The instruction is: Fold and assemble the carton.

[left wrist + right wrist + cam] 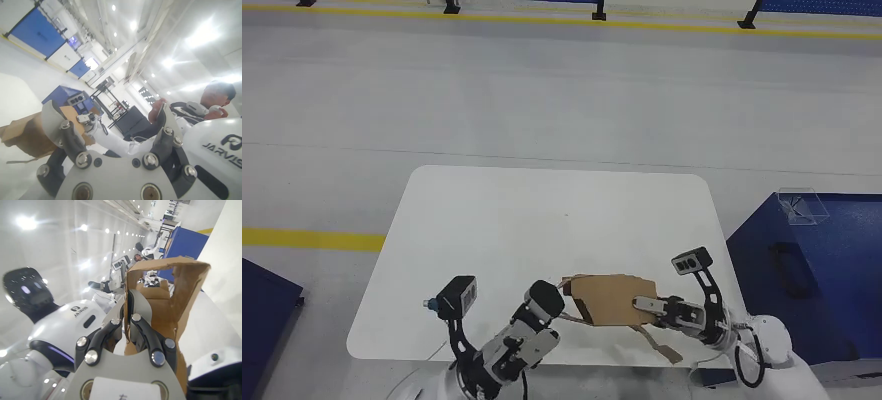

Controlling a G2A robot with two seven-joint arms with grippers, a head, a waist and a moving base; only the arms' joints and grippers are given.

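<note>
Carton [607, 298]: brown cardboard, at the near edge of the white desk [542, 220], toward its right-hand half, lying between the two arms. It is partly erected. The right wrist view looks into an open sleeve with side walls standing and ragged-edged flaps unfolded at the far end. One loose flap [669, 351] projects toward the near desk edge, beside the right arm. Right hand [126, 308]: clamped on the carton, one finger inside and one outside a single wall, with the cardboard edge pinched between the pads. In the top view this grip sits on the side of the carton nearest the right arm. Left hand [108, 121]: fingers well apart, nothing between them. It sits at the opposite side of the carton. One finger [50, 117] overlaps the brown panel in the left wrist view and appears to rest against it, though contact cannot be confirmed from this angle. The other finger stands clear in open air. A blue cabinet [802, 275] stands on the floor just beside the right edge of the desk.
</note>
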